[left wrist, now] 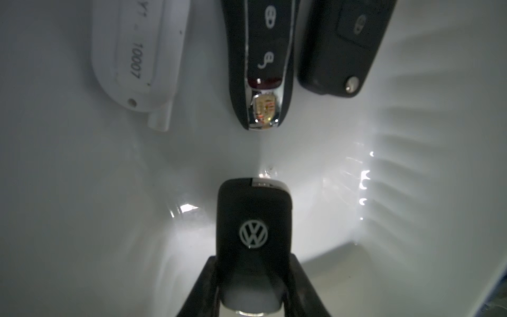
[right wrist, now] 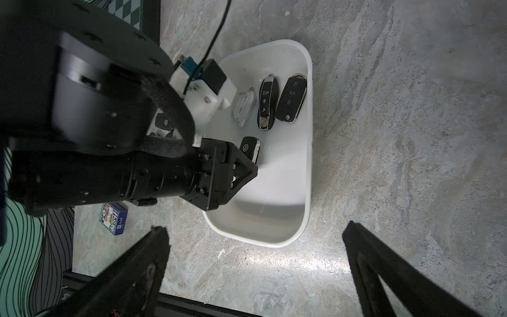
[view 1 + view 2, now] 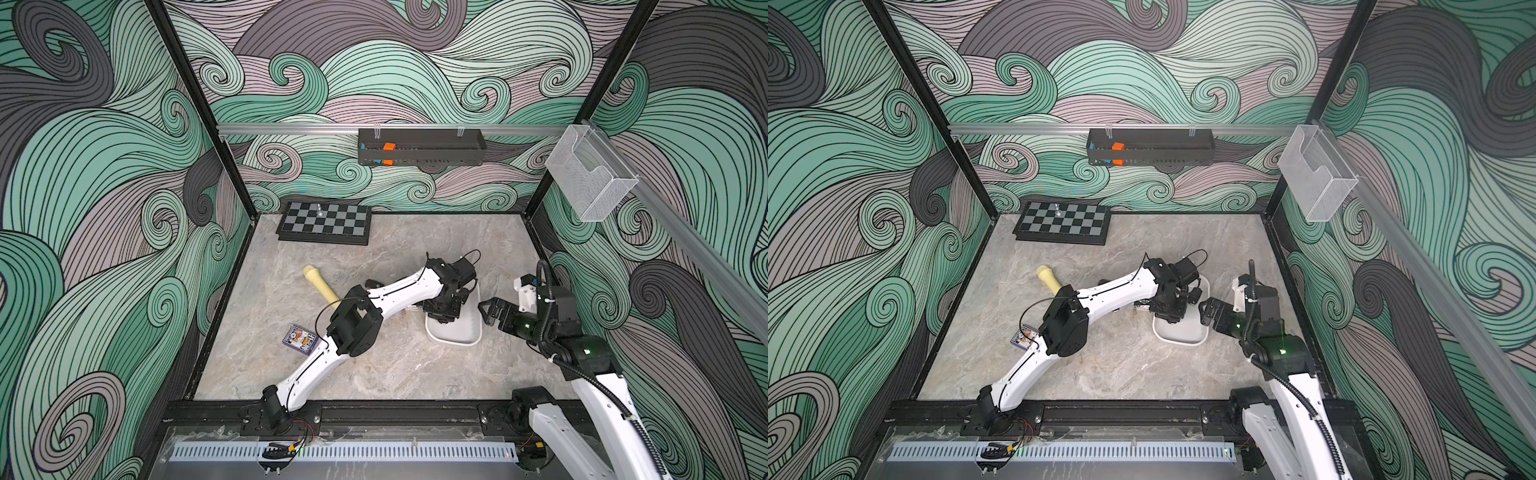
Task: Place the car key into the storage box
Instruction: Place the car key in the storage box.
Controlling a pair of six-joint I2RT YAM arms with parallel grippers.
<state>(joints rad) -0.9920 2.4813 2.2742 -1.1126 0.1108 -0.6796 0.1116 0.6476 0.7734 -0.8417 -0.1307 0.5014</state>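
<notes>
The car key [image 1: 253,219], a smooth black fob with a silver VW badge and a chrome edge, is pinched in the closed left claw [image 1: 252,264]. It sits inside the storage box [image 2: 285,178], a glossy white rounded tub, with bare floor around it. At one end lie a white fob [image 1: 137,60] marked 10007, a crested fob [image 1: 263,68] and a flip fob [image 1: 343,46]. The right claw [image 2: 255,230] gapes empty above the marbled tabletop [image 2: 397,137].
</notes>
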